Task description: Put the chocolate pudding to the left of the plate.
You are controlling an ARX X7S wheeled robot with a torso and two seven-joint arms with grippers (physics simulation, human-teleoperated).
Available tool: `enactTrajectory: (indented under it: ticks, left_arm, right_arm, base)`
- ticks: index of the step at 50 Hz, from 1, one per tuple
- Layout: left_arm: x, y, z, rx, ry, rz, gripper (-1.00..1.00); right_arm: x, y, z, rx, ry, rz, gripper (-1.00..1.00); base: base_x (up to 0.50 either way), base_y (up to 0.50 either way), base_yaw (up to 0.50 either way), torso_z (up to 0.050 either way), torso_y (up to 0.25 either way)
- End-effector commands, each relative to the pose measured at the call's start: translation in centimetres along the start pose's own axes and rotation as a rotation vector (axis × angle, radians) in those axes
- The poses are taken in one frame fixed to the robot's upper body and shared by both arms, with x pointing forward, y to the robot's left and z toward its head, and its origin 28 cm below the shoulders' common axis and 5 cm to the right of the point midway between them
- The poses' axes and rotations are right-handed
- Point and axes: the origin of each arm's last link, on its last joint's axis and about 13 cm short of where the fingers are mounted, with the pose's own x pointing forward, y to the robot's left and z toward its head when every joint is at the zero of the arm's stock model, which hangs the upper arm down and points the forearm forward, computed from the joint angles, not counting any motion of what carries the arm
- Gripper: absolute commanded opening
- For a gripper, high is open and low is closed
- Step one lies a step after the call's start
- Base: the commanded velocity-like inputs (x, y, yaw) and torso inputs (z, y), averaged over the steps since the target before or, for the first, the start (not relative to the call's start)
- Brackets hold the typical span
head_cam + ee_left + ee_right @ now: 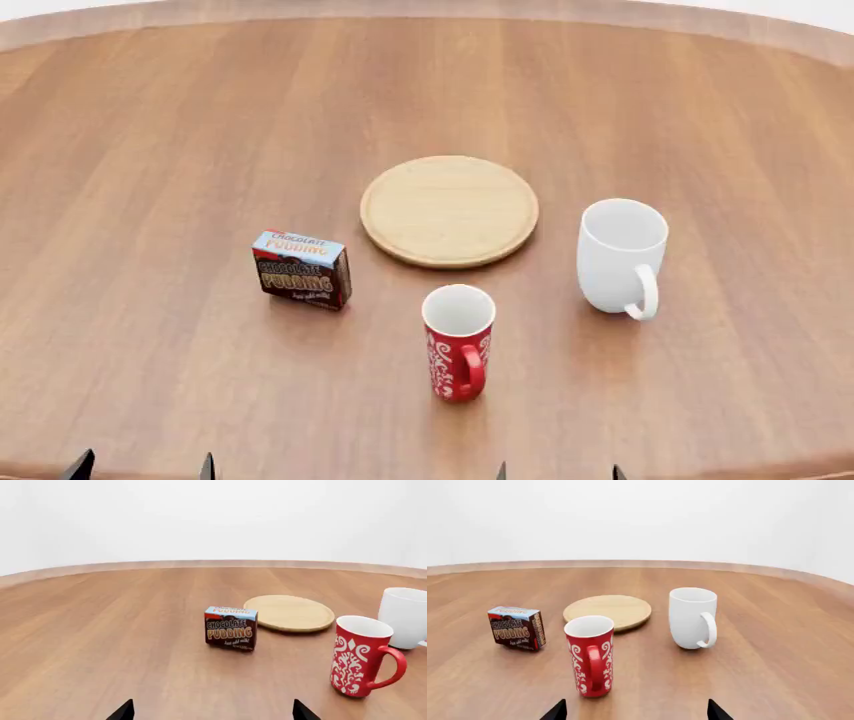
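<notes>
In the head view, the small rectangular chocolate pudding carton [302, 269], dark brown on its front with a light blue and red top, stood upright on the round brown wooden table [147, 150]. It sat at about eight o'clock from the flat round light-wood plate [450, 210], near it but apart, with bare table between them. The tall red mug with a white scroll pattern [458, 342] stood at six o'clock from the plate, its handle facing the camera. The plain white mug [622, 257] stood at about four o'clock from the plate, just beside its rim without touching, handle turned toward the near edge.

The left gripper [142, 466] showed only as two dark fingertips at the bottom edge of the head view, set apart with nothing between them; the left wrist view showed the same spread tips [125, 711] well short of the carton [231, 627]. The right gripper [558, 470] likewise showed two separated tips at the near edge, empty and released, and in the right wrist view its tips [558, 711] sat close in front of the red mug [590, 655], not touching it.
</notes>
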Motion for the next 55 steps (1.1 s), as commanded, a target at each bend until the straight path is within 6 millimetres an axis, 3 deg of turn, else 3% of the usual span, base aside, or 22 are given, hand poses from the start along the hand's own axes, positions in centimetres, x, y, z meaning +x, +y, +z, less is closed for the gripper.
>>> enactTrajectory:
  ticks: [1,17,55]
  left_arm:
    - [0.0,0.0,0.0,0.0,0.0,0.0,1.0]
    - [0.4,-0.3,-1.0,0.01,0.053,-0.008,1.0]
    - [0.1,-0.5,-0.9,0.014,0.049,-0.017,1.0]
  right_arm:
    - [0.0,0.0,0.0,0.0,0.0,0.0,1.0]
    - [0.5,0.6,-0.8,-0.053,0.066,0.012,1.0]
    - [0.2,0.7,-0.6,-0.055,0.036,0.04,1.0]
  base:
    - [0.0,0.0,0.0,0.0,0.0]
    - [0.0,0.0,0.0,0.0,0.0]
    - [0.0,0.3,0.0,0.0,0.0]
